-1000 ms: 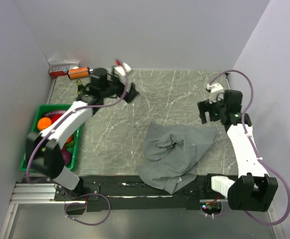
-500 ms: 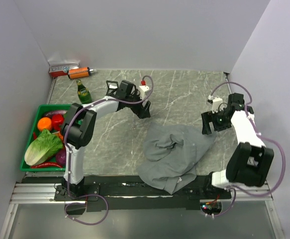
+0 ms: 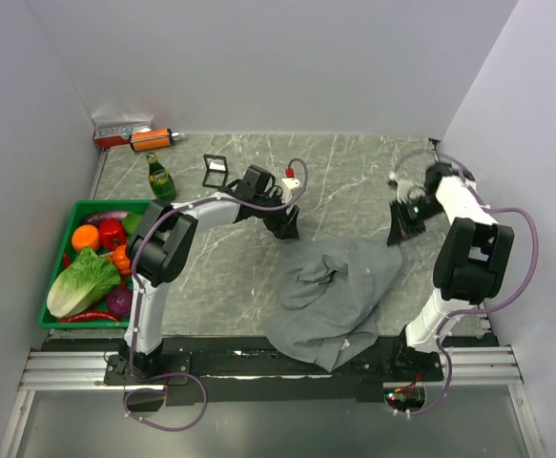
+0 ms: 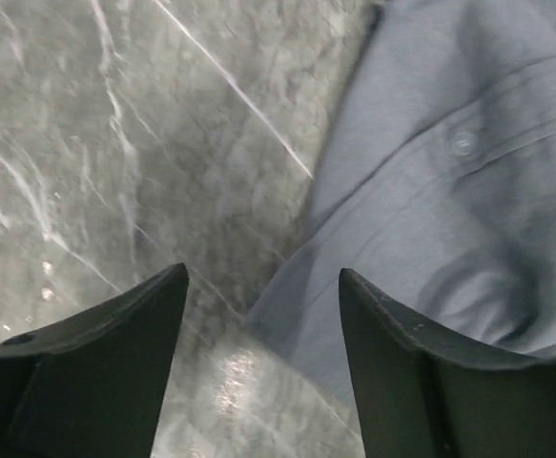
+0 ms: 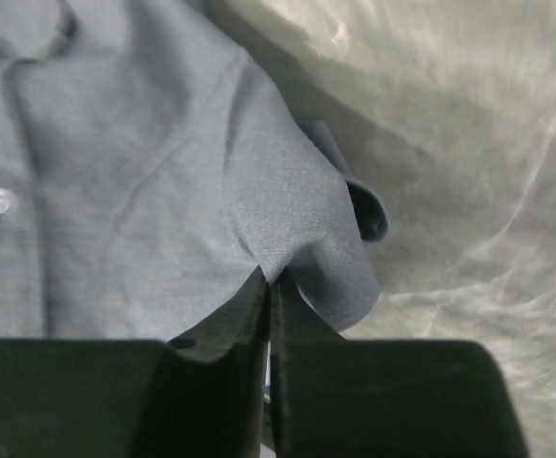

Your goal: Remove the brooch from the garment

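Left arm has moved in and down to the garment's edge, and the right has mostly just lowered, since the earlier frames. Left tool (image 4: 261,279) now sits low at the shirt's upper-left edge. Its jaws are apart and straddle the hem where cloth meets the surface (image 4: 115,143), with nothing pinched yet. Right tool (image 5: 270,286) has gone from wide to closed, fingers pressed together on a fold at the shirt's upper-right corner, so it grips fabric.

Garment lies crumpled mid-surface toward the near side, lower part draped over the front rail. Brooch is not visible in any view. Only a small white button (image 4: 462,143) shows near the left tool, and another in the right wrist view.

For the task, this reads as a spread-or-lift step: hold the cloth at two corners to expose the brooch, probably hidden in the folds. Removal itself is not started. Next move likely needs the left tool to close on the edge, then both to pull apart. Risk is the cloth bunching and burying the brooch deeper.
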Controlling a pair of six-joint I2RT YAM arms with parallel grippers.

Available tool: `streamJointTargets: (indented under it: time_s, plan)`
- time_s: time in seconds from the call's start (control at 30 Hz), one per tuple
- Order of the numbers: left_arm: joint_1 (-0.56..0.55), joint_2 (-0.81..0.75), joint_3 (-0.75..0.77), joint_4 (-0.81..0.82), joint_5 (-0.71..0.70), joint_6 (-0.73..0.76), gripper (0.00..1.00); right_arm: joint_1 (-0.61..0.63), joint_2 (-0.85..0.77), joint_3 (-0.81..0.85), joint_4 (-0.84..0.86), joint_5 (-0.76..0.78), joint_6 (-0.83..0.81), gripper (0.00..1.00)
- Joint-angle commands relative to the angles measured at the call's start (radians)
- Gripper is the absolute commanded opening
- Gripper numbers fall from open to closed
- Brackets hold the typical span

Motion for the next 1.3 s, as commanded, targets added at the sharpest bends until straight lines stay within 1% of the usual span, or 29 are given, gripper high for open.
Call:
streamJointTargets:
  time_s: [0.0,0.03,0.1,0.13,0.17,0.23,0.27,0.3,0.33,0.37,0.4,0.47,0.53,0.57,0.6,0.67,0.7,0.73,0.83,0.87,0.9,1.0,1.17,1.2,1.23,1.27]
  plan:
    - [0.034,-0.062,0.005,-0.066,-0.001,-0.013,0.68,0.138,-0.014,0.249,-0.022,-0.085,0.027,0.01]
    - [0.049,-0.088,-0.006,-0.076,-0.004,-0.027,0.68,0.201,-0.001,0.349,-0.019,-0.090,0.030,0.00]
    - [0.094,-0.190,-0.069,-0.079,-0.006,-0.048,0.68,0.241,0.052,0.459,-0.014,-0.097,0.062,0.00]
    - [0.108,-0.228,-0.092,-0.082,-0.007,-0.055,0.68,0.293,0.075,0.563,-0.002,-0.094,0.077,0.00]
    - [0.124,-0.303,-0.136,-0.089,-0.007,-0.059,0.68,0.348,0.129,0.614,0.006,-0.090,0.115,0.00]
    - [0.167,-0.383,-0.181,-0.119,-0.015,-0.062,0.69,0.407,0.184,0.736,0.032,-0.055,0.155,0.00]
    - [0.195,-0.465,-0.237,-0.123,-0.027,-0.061,0.69,0.466,0.228,0.766,0.064,-0.038,0.175,0.00]
    - [0.204,-0.506,-0.266,-0.132,-0.033,-0.049,0.70,0.496,0.252,0.809,0.076,-0.021,0.179,0.00]
    - [0.213,-0.542,-0.317,-0.142,-0.043,-0.038,0.70,0.523,0.269,0.826,0.092,0.007,0.177,0.02]
    - [0.221,-0.604,-0.339,-0.149,-0.066,-0.026,0.70,0.575,0.302,0.844,0.113,0.054,0.188,0.18]
    - [0.221,-0.628,-0.357,-0.155,-0.079,-0.003,0.72,0.591,0.319,0.860,0.121,0.085,0.197,0.31]
    - [0.221,-0.674,-0.398,-0.168,-0.095,0.005,0.73,0.600,0.332,0.877,0.129,0.142,0.212,0.51]
    - [0.221,-0.682,-0.415,-0.163,-0.112,-0.001,0.75,0.564,0.307,0.825,0.147,0.159,0.211,0.58]
    - [0.221,-0.676,-0.419,-0.159,-0.116,-0.004,0.75,0.539,0.269,0.800,0.155,0.157,0.208,0.62]
    - [0.220,-0.670,-0.423,-0.152,-0.121,-0.009,0.75,0.474,0.246,0.747,0.170,0.141,0.208,0.63]
    - [0.220,-0.644,-0.420,-0.129,-0.124,-0.015,0.76,0.401,0.171,0.673,0.202,0.113,0.196,0.66]
    - [0.221,-0.629,-0.417,-0.122,-0.127,-0.024,0.77,0.370,0.148,0.597,0.217,0.107,0.182,0.68]
    - [0.221,-0.615,-0.403,-0.117,-0.138,-0.030,0.77,0.318,0.128,0.559,0.239,0.111,0.162,0.70]
    - [0.221,-0.535,-0.356,-0.120,-0.141,-0.033,0.76,0.271,0.095,0.435,0.207,0.140,0.023,0.70]
    - [0.221,-0.497,-0.343,-0.122,-0.142,-0.033,0.77,0.266,0.083,0.400,0.204,0.140,0.004,0.70]
    - [0.223,-0.477,-0.331,-0.117,-0.145,-0.039,0.76,0.258,0.076,0.318,0.213,0.139,-0.008,0.71]
    - [0.223,-0.403,-0.278,-0.099,-0.159,-0.055,0.76,0.252,0.040,0.173,0.250,0.133,-0.050,0.73]
    - [0.224,-0.278,-0.189,-0.062,-0.242,-0.091,0.76,0.250,0.060,0.082,0.230,0.098,-0.079,0.75]
    - [0.226,-0.259,-0.176,-0.057,-0.245,-0.096,0.75,0.252,0.065,0.070,0.224,0.090,-0.081,0.76]
    - [0.227,-0.241,-0.149,-0.056,-0.239,-0.104,0.75,0.250,0.068,0.062,0.222,0.085,-0.081,0.79]
    - [0.235,-0.207,-0.135,-0.056,-0.224,-0.108,0.75,0.250,0.074,0.058,0.225,0.087,-0.078,0.80]
